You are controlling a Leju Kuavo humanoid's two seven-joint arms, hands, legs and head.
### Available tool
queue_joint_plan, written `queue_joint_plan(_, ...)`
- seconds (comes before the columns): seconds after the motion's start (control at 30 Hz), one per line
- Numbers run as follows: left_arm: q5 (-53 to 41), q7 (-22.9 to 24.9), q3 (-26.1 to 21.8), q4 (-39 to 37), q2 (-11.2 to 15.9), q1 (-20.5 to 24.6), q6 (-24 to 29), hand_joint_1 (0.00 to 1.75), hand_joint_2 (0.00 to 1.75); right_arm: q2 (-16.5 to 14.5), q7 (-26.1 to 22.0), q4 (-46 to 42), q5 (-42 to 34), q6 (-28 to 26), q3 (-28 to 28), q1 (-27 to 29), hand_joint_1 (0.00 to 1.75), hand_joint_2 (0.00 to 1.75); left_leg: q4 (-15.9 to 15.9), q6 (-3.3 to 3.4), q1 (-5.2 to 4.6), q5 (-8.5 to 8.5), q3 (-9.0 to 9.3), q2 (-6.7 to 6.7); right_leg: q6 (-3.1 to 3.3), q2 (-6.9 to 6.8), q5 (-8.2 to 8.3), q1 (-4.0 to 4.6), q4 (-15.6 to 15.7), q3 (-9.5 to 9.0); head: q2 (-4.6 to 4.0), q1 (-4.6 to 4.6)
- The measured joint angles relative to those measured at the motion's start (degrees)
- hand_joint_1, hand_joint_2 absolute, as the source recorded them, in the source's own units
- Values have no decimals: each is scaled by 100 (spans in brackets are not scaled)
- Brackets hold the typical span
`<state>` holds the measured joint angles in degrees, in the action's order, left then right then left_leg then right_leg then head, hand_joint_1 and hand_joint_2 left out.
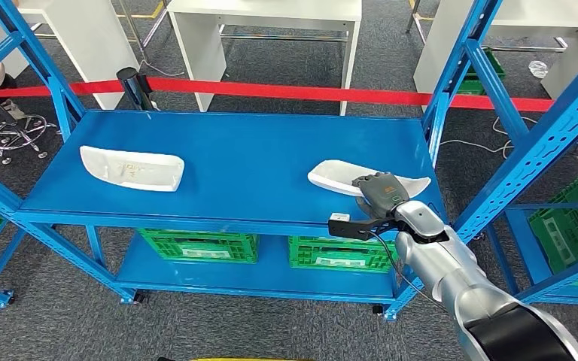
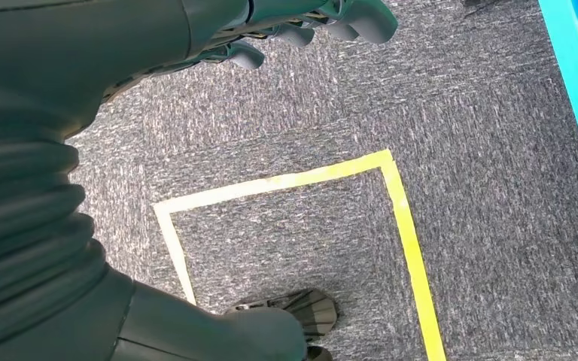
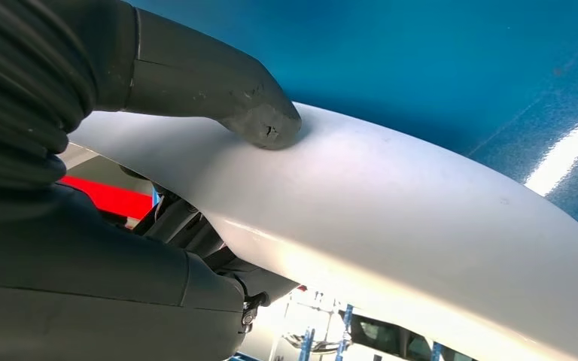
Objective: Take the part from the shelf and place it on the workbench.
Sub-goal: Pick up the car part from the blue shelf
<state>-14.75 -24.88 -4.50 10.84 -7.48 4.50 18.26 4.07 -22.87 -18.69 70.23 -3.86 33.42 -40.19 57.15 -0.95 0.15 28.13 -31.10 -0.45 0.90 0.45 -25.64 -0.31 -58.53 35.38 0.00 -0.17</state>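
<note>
Thumb [image 3: 260, 120] on white part [image 3: 421, 218]

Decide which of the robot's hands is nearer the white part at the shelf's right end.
Right. The right hand grips that white part, thumb pressed on it; the left hand hangs over the carpet beside the shelf.

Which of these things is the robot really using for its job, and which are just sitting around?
For the job:
- right white part, thumb pressing its outer side, fingers over the top
- right hand gripping it
- blue shelf it lies on

Just lying about:
- left white part
- green crates below
- red tape
- white tables behind
- left hand hanging over the floor's yellow line
</note>
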Motion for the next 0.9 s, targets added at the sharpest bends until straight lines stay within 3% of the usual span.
queue_joint_plan(0.37, 16, -245, -44, -2, 3, -1, 42, 0, 175, -9, -39, 0, -14, 116, 11, -125, 175, 175, 0, 0, 0, 0, -1, -1, 0, -2, 0, 0, 0, -2, 0, 0)
queue_joint_plan(0.9, 121, 242, -233, -4, 9, -5, 299, 0, 175, -120, 131, -81, -254, -293, 7, -1085, 175, 175, 0, -1, 1, -1, -5, -3, 1, -3, 1, -1, -2, 0, 0, 0)
